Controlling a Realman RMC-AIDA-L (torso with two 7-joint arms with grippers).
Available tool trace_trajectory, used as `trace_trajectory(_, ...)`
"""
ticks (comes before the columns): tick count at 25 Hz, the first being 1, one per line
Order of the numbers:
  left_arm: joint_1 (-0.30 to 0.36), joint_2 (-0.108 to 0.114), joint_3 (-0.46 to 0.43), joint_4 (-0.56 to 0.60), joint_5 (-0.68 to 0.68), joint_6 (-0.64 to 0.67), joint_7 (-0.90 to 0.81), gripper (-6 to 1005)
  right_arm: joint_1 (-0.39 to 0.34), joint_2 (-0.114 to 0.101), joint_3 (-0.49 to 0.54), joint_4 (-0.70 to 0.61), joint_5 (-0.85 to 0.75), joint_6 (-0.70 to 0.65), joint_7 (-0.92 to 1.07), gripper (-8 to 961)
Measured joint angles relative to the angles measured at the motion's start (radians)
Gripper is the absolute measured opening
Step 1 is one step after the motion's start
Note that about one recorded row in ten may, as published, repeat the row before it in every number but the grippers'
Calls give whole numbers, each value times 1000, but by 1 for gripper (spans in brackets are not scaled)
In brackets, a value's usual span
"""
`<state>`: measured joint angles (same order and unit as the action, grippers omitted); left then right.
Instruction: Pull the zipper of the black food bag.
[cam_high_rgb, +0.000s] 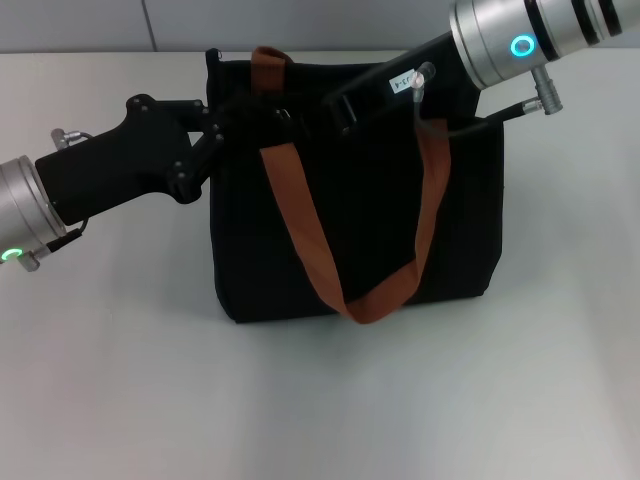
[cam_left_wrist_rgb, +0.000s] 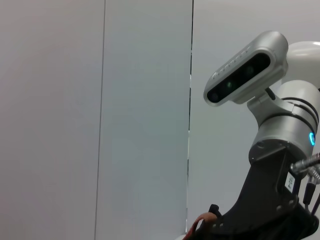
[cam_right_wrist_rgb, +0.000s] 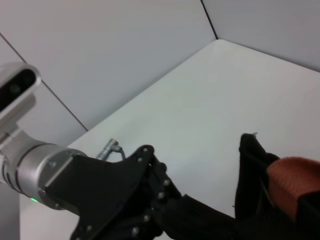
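Note:
The black food bag (cam_high_rgb: 360, 220) stands upright in the middle of the table, its rust-brown handles (cam_high_rgb: 300, 220) hanging down its front. My left gripper (cam_high_rgb: 262, 122) comes in from the left and is shut on the bag's top edge near its left corner; it also shows in the right wrist view (cam_right_wrist_rgb: 170, 200), against the black fabric (cam_right_wrist_rgb: 250, 160). My right gripper (cam_high_rgb: 340, 108) reaches down from the upper right to the top edge, just right of the left gripper. The zipper cannot be made out against the black fabric and grippers.
The white table (cam_high_rgb: 320, 400) stretches in front of and beside the bag. A grey panelled wall (cam_high_rgb: 100, 25) runs behind it. The left wrist view shows my right wrist camera (cam_left_wrist_rgb: 245, 70) and the right arm's black wrist (cam_left_wrist_rgb: 270, 200).

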<state>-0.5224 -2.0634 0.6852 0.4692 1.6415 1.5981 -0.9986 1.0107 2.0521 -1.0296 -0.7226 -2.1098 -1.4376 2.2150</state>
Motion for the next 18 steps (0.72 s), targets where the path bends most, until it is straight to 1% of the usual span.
trace_trajectory(4,5,1,-4,0,0,1,0,19,-15,4,-2,-29,-23,10,14,-2)
trace_trajectory(6,7,2,-5,1,0,2,0,19,-41,7,-1,-83,-44,10,47,-2)
trace_trajectory(7,7,5,-6,1,-1,3,0,19,-86,10,-1,-174,-72,7,95,-2)
trace_trajectory(12,10,6,-13,6,-2,4,0,19,-192,11,8,-371,-123,-34,193,-3)
trace_trajectory(15,10,7,-20,6,-2,4,0,19,-248,10,33,-449,-151,-58,227,-3)
trace_trajectory(16,10,7,-20,6,-2,4,0,20,-248,10,33,-449,-151,-58,227,-3)
trace_trajectory(17,10,9,-25,6,-2,4,0,20,-276,11,64,-488,-174,-72,241,-3)
trace_trajectory(18,10,9,-25,6,-2,4,0,20,-276,11,64,-488,-174,-72,241,-3)
